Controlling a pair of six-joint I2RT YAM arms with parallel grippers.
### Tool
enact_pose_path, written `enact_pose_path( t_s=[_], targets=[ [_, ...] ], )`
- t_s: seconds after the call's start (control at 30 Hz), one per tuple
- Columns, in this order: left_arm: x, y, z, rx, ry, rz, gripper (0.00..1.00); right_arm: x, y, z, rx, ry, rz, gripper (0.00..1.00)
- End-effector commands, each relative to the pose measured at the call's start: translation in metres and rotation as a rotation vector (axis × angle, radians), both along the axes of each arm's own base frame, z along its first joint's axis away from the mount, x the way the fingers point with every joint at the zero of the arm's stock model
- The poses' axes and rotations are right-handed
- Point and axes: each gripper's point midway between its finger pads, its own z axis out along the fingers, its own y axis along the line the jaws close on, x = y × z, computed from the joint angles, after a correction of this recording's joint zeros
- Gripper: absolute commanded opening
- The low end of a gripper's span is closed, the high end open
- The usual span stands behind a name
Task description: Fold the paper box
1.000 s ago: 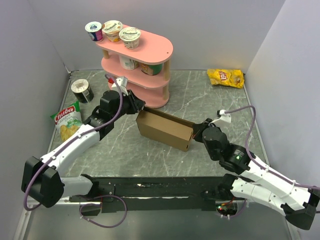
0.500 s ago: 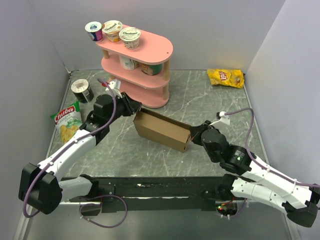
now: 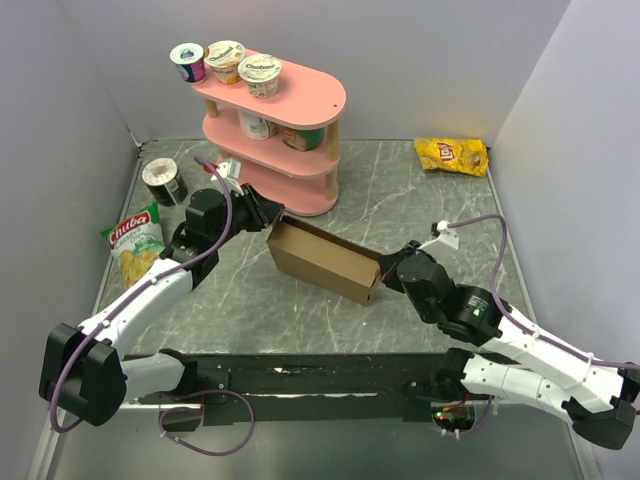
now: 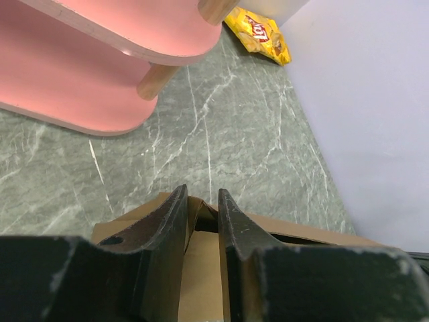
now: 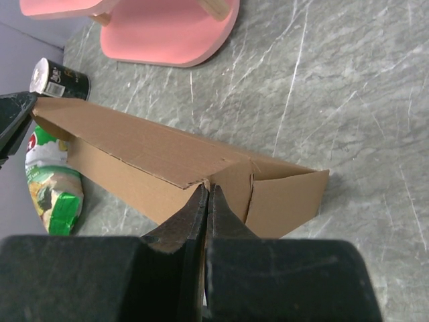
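Held above grey-green veined stone table (image 3: 420, 210), centre: plain brown cardboard paper box (image 3: 320, 258), long shallow open trough, creased walls raised
left gripper (image 4: 201, 196): grasping one end wall
right gripper (image 5: 206, 189): clenched on opposite end flap

White-shelled left arm (image 3: 150, 290) and matching right arm (image 3: 530, 352), both with black joint housings and black bases; a thin purple cable (image 3: 231, 205) loops along each; a small green light (image 3: 478, 313) glows on the right; left gripper (image 4: 201, 200) and right gripper (image 5: 206, 191) have matte black, tapering, scuffed fingers
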Motion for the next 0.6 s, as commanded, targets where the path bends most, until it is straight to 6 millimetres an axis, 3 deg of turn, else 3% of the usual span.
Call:
enact_pose_path(
  t_s=[0.0,0.3,0.57],
  targets=[
    [-0.027,0.019,-0.099,0.163,0.282,-0.005,0.16,-0.099,-0.08,-0.128,-0.523,0.551,0.133,0.0],
    [-0.032,0.019,-0.111,0.15,0.302,-0.019,0.16,-0.115,-0.096,-0.131,-0.547,0.614,0.115,0.0],
    [-0.034,0.017,-0.114,0.133,0.298,-0.028,0.15,-0.117,-0.096,-0.132,-0.58,0.642,0.13,0.0]
  ],
)
